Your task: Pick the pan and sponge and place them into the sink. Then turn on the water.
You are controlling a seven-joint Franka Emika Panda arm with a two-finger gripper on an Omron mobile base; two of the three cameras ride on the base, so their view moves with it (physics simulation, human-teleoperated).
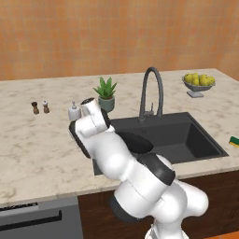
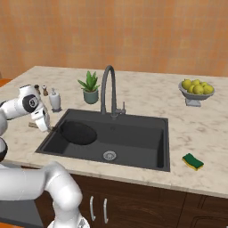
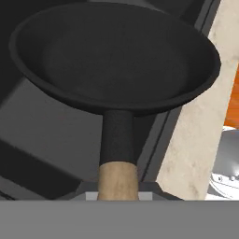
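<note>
One round black frying pan [image 3: 114,60] w/ light wooden handle is clamped in the two-finger gripper [image 2: 44,122], held over the left end of the dark grey rectangular sink [image 2: 133,138]; small yellow-green sponge [image 2: 193,161] lies on counter right of sink, well apart

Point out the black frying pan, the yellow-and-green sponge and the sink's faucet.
Round black frying pan with wooden handle [image 3: 116,60]: hand view, middle of its inner base.
Small yellow-and-green sponge [image 2: 193,161]: right base view, green top face.
Tall arched dark faucet [image 2: 107,82]: right base view, upright neck.
</note>
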